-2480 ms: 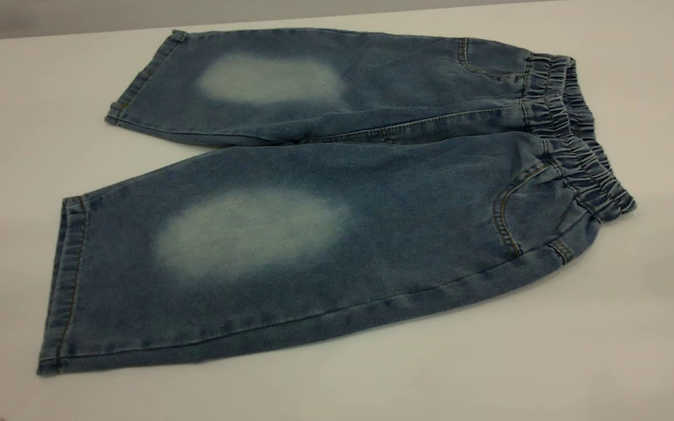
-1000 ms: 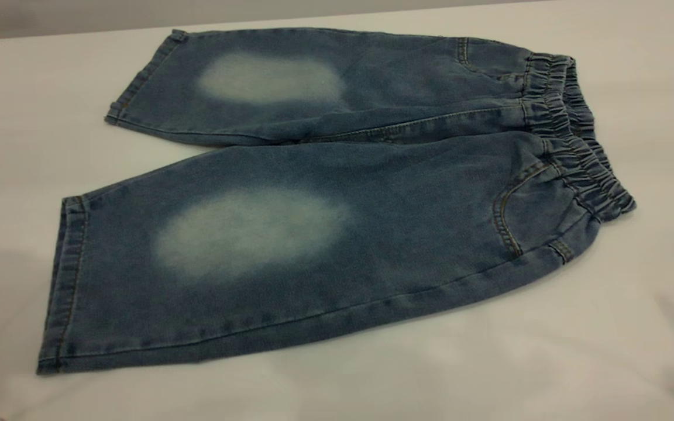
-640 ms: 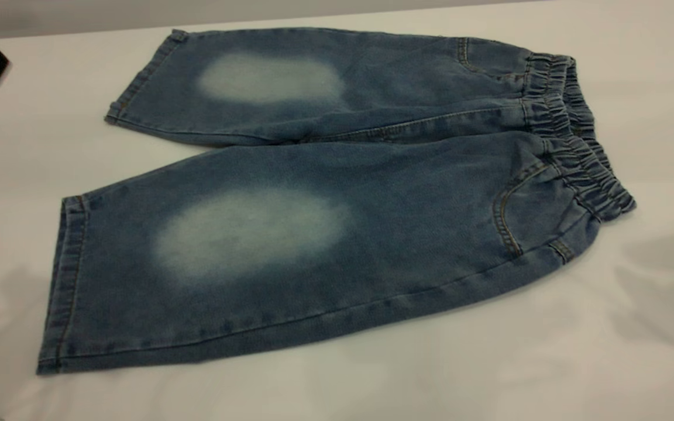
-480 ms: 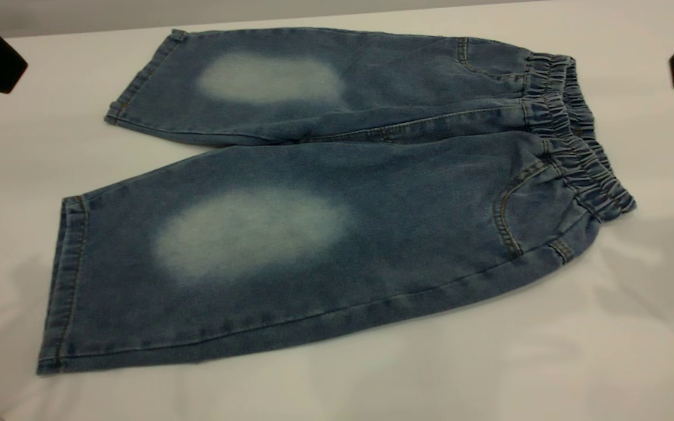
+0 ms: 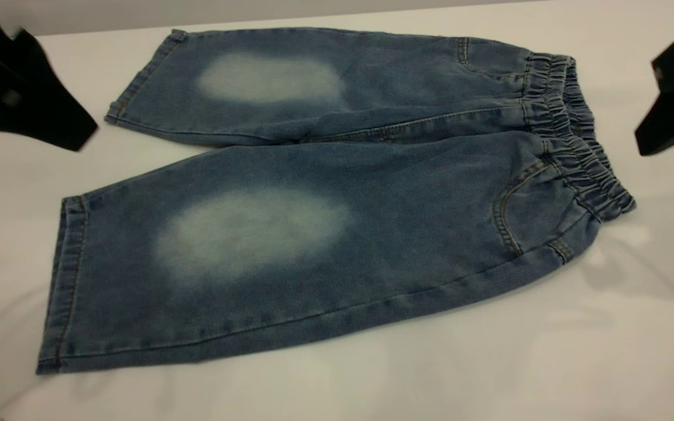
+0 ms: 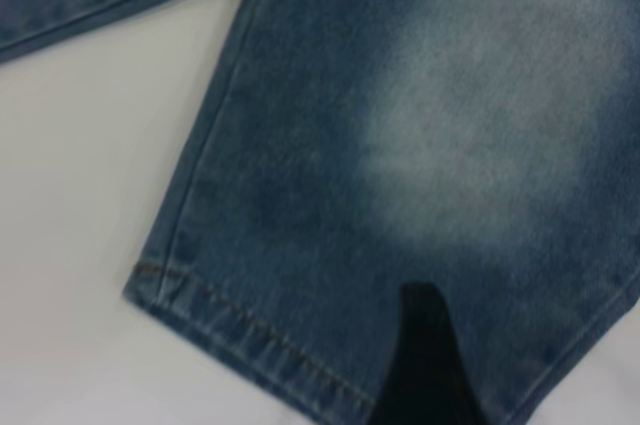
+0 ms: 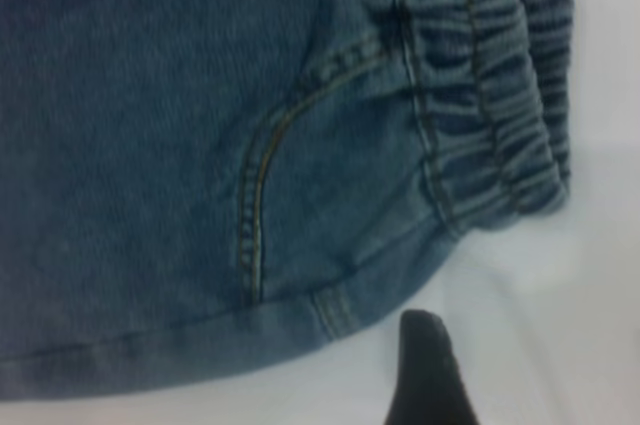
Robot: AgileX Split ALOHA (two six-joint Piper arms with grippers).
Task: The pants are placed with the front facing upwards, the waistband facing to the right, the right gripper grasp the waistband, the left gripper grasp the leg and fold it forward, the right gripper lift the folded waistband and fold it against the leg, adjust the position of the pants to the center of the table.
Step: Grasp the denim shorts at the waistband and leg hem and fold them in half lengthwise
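I see the pants (image 5: pixel 313 199) flat across the middle of the table (image 5: pixel 547 362), waistband (image 5: pixel 577 134) at right. My left gripper (image 5: pixel 33 99) hangs upper left, right gripper (image 5: pixel 673 99) upper right; I cannot tell either's finger state.

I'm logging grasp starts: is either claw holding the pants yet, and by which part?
Nothing is held. The left claw and right claw are off to the sides of the pants, which lie flat, untouched.

No text, label, brand, number or sign is readable anywhere.
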